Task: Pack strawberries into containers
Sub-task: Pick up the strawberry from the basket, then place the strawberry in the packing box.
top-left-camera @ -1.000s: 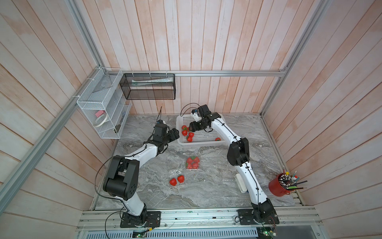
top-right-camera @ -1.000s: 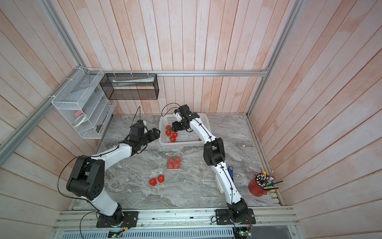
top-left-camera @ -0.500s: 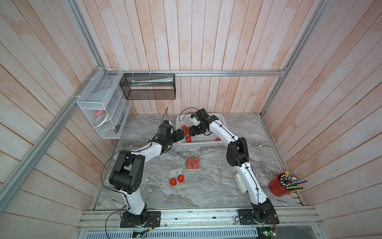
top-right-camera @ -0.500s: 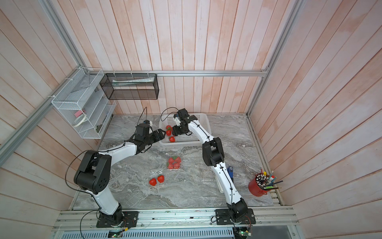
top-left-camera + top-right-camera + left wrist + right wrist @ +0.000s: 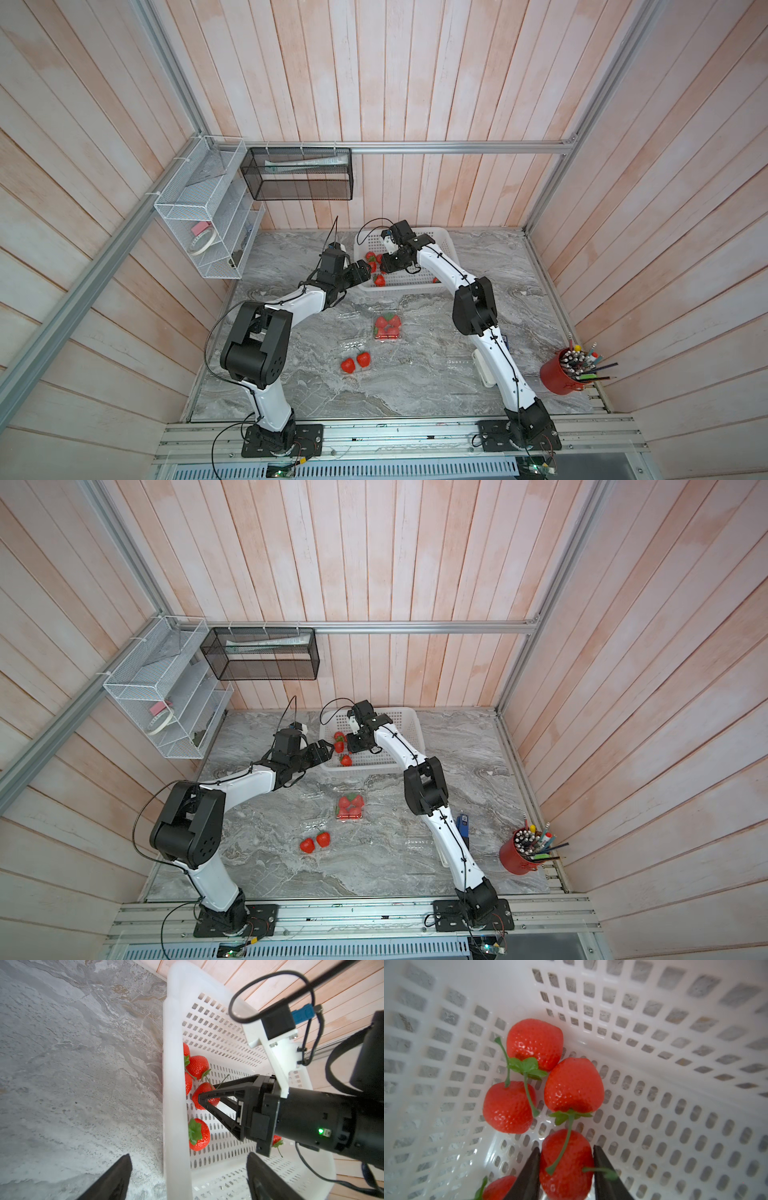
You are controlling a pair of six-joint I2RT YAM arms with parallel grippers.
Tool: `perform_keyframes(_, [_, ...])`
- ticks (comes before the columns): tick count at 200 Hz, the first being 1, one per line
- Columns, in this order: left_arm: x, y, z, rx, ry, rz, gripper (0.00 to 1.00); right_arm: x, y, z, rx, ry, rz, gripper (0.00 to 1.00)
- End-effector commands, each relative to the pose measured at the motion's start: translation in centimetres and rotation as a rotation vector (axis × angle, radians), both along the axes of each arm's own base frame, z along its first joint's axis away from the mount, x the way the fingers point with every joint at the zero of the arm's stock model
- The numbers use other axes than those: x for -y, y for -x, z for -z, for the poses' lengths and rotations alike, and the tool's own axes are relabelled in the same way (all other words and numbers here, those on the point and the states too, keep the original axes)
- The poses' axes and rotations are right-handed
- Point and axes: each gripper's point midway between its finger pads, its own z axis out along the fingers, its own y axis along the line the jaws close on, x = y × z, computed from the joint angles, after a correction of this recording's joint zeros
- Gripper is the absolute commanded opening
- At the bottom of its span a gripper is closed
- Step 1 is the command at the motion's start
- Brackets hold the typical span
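Surface: grey veined marble tabletop (image 5: 415, 395), closed in on three sides by pale pink-washed plank walls (image 5: 415, 83) carrying aluminium rails (image 5: 415, 147). White wire rack (image 5: 208, 216) on the left wall with a tape roll inside. Black mesh bin (image 5: 299, 174) on the back wall. Red pencil cup (image 5: 559, 376) at the table's right edge.

White perforated basket (image 5: 440, 243) at the back of the table, close to the wall.

Right gripper (image 5: 566, 1153): down inside the basket, both fingers lying against the flanks of one strawberry (image 5: 566, 1174), so grasping it. Whether it rests on the basket floor, cannot tell. Three more strawberries (image 5: 574, 1086) are bunched in the basket corner just beyond, touching one another.

Left gripper (image 5: 188, 1155): released, fingers spread wide, straddling the basket's left wall, one finger over marble, the other over the inside.

Mid-table: clear packed container (image 5: 387, 328), full of red fruit. Nearer the front, two berries (image 5: 355, 361) lie in or against a second container (image 5: 353, 345); cannot tell which. Other clear plastic on the marble is too faint to count
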Motion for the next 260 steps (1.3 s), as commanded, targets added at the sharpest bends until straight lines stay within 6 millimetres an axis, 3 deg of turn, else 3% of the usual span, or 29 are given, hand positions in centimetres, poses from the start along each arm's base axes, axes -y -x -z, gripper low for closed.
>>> perform_keyframes(1, [0.2, 0.2, -2.1, 0.047, 0.008, 0.012, 0.89, 0.4, 0.0, 0.1, -0.001, 0.008, 0.011, 0.29])
perform_keyframes(7, [0.1, 0.2, -2.3, 0.051, 0.007, 0.010, 0.89, 0.3, -0.1, -1.8, 0.025, -0.014, 0.007, 0.28])
perform_keyframes(36, [-0.4, 0.9, -3.2, 0.060, 0.004, -0.002, 0.89, 0.0, 0.5, -6.6, 0.075, -0.082, -0.014, 0.24])
perform_keyframes(67, [-1.3, 2.2, -4.6, 0.065, 0.005, -0.033, 0.89, 0.2, 2.7, -12.1, 0.114, -0.142, -0.027, 0.21])
perform_keyframes(91, [-2.8, 3.8, -5.8, 0.081, -0.004, -0.079, 0.89, 0.1, 6.1, -15.2, 0.153, -0.174, -0.047, 0.21])
perform_keyframes(124, [-5.8, 6.1, -6.5, 0.059, -0.045, -0.172, 0.89, -0.1, 13.0, -16.8, 0.153, -0.205, -0.093, 0.20])
perform_keyframes(150, [-8.9, 7.9, -6.6, 0.033, -0.033, -0.264, 0.89, -0.8, 19.6, -16.0, 0.093, -0.238, -0.175, 0.20])
perform_keyframes(177, [-12.2, 9.8, -6.3, 0.007, -0.043, -0.372, 0.91, -2.4, 26.7, -12.9, -0.023, -0.240, -0.307, 0.20])
perform_keyframes(197, [-13.6, 10.8, -6.3, 0.001, -0.062, -0.418, 0.91, -3.6, 30.6, -10.1, -0.088, -0.214, -0.401, 0.20])
perform_keyframes(222, [-14.4, 11.7, -6.0, -0.014, -0.058, -0.443, 0.91, -5.1, 33.4, -6.6, -0.156, -0.167, -0.478, 0.21])
perform_keyframes(247, [-14.4, 12.2, -5.7, -0.022, -0.044, -0.442, 0.92, -6.2, 33.6, -5.0, -0.179, -0.158, -0.486, 0.21])
perform_keyframes(260, [-14.3, 12.3, -5.6, -0.023, -0.039, -0.440, 0.92, -6.6, 33.3, -4.7, -0.175, -0.161, -0.483, 0.26])
